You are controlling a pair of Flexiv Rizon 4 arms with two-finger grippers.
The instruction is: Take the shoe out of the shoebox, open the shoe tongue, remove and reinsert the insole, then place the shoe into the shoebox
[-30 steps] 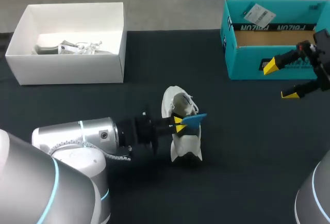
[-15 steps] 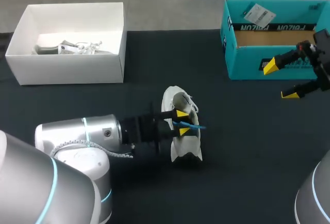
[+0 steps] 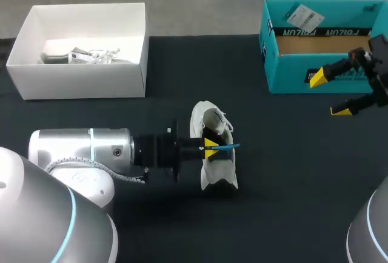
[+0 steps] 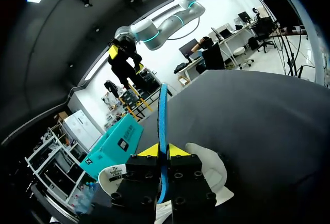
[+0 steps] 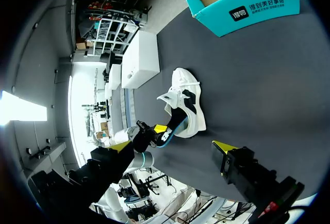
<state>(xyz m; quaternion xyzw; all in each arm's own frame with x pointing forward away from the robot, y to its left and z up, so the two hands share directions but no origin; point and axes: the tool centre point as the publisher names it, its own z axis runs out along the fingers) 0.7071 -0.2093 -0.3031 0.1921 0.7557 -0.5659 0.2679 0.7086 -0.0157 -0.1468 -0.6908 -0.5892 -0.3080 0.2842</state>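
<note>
A white shoe [image 3: 213, 172] stands on the black table [image 3: 291, 172], a little right of the middle. My left gripper [image 3: 210, 148] comes in from the left over the shoe's opening and is shut on a thin blue insole [image 3: 229, 146], which sticks out to the right, edge-on. In the left wrist view the insole [image 4: 163, 110] runs ahead from between the fingertips of the gripper [image 4: 164, 152], with the shoe [image 4: 209, 167] under them. The teal shoebox [image 3: 321, 69] lies at the far right. My right gripper [image 3: 330, 95] hangs open just in front of it, holding nothing.
A white box [image 3: 79, 78] with something white and stringy inside sits at the far left. From the right wrist view, the shoe [image 5: 186, 105] and the left gripper [image 5: 157, 130] lie well ahead of the open right gripper [image 5: 171, 147], with bare black table between.
My left gripper opened for a moment and shut again on the insole, which turned from flat to edge-on. The left arm drew back slightly to the left. The right arm kept still.
</note>
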